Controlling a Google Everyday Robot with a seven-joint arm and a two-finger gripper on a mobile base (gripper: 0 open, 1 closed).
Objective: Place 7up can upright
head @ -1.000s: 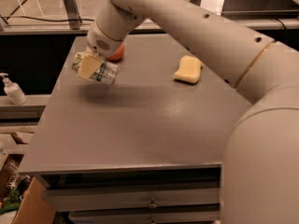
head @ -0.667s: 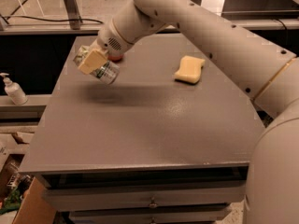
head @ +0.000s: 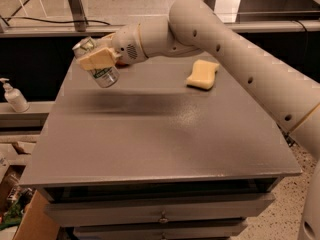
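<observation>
Gripper (head: 95,59) clamps 7up can (head: 106,77), tilted, seemingly clear of table (head: 150,149); we straighten it, then lower.

Arm stretched leftward across the view, gripper (head: 96,60) held aloft at the upper left.

The cream-coloured arm (head: 240,59) is seen entering from the right edge and is bent at a rounded elbow joint near the top centre, from which the forearm and wrist (head: 135,41) are directed to the left. The gripper is carried in the air at the end of the wrist, and its tan fingers (head: 100,58) are closed across the body of the 7up can (head: 105,76), which is held tilted, its top turned up and to the left.
</observation>
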